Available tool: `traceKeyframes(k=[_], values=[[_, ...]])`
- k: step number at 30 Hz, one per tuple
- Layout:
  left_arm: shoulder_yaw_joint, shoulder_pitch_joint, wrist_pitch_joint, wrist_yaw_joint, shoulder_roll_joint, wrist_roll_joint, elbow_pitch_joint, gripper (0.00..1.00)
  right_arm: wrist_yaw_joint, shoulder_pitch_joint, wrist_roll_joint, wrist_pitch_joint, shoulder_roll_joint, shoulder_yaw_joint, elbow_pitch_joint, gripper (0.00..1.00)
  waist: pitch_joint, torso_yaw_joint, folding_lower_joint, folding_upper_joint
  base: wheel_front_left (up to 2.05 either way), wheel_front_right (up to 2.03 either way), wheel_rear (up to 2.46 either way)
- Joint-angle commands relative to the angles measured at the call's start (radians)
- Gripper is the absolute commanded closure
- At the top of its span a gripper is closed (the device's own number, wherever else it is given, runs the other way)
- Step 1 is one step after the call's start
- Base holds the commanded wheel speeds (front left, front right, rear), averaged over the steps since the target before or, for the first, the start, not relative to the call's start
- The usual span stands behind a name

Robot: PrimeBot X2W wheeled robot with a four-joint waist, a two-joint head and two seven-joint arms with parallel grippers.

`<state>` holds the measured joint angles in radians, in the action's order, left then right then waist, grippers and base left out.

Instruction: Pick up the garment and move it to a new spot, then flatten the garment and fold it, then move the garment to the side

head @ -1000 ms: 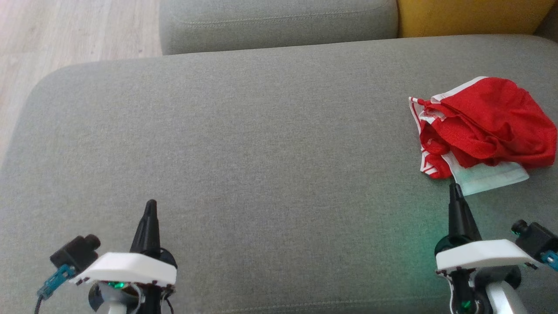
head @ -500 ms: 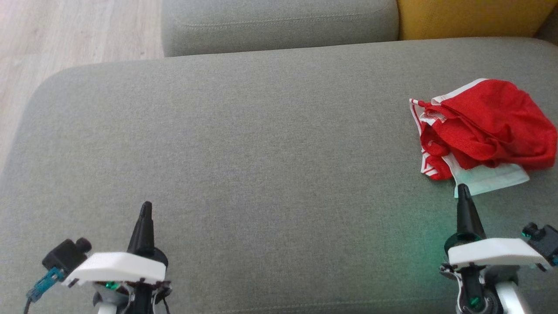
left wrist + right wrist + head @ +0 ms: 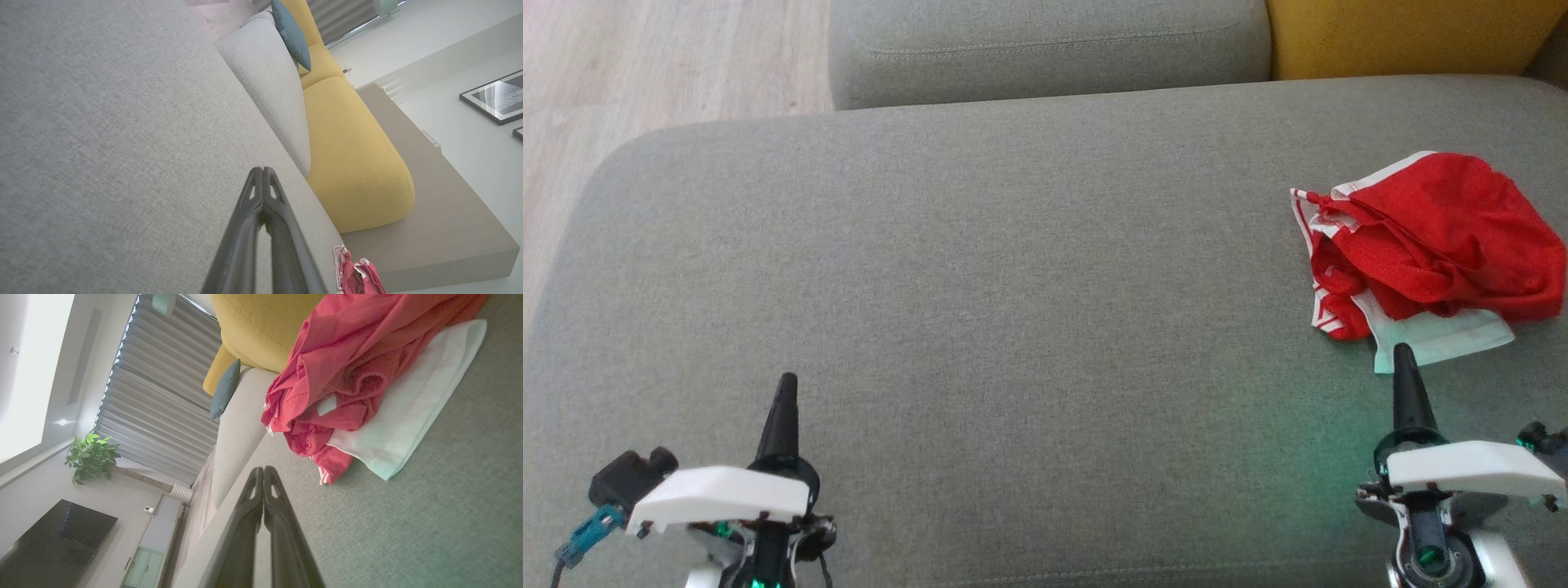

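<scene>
Facing a crumpled garment beyond your right fingers.
These and your left fingers are closed, empty; cloth looks soft, light: pinch its nearest red fold.

The garment is bright red, thin cloth with white stripes along its edging. It lies in a crumpled heap, doubled over on itself in loose ridges rather than spread flat. It rests on the grey sofa seat, far over at the end on the robot's right and set back from the front edge. The striped edging bunches on the heap's left side, one corner tucked under. A small white label shows among the folds. From under the near edge a flat, pale mint-white layer sticks out onto the cushion; whether it belongs to the garment I cannot tell.
</scene>
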<state>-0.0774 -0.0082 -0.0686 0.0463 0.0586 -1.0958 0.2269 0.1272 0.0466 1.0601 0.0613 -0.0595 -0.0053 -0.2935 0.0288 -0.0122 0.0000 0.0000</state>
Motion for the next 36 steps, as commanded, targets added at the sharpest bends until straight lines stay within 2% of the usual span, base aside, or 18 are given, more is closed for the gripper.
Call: traceKeyframes(k=[1,36], values=[[0.036,-0.053,0.007,0.013,0.017,-0.024,-0.029,1.00,0.002,0.047,0.029,-0.005,-0.018,0.007,0.039,1.00,-0.001,0.000,0.0000,0.0000,0.00,0.00,0.00],[0.117,-0.084,0.108,0.063,0.019,-0.390,0.003,1.00,0.003,0.055,0.415,-0.104,-0.017,-0.049,0.047,1.00,-0.018,0.009,0.0000,0.0000,0.00,0.00,0.00]])
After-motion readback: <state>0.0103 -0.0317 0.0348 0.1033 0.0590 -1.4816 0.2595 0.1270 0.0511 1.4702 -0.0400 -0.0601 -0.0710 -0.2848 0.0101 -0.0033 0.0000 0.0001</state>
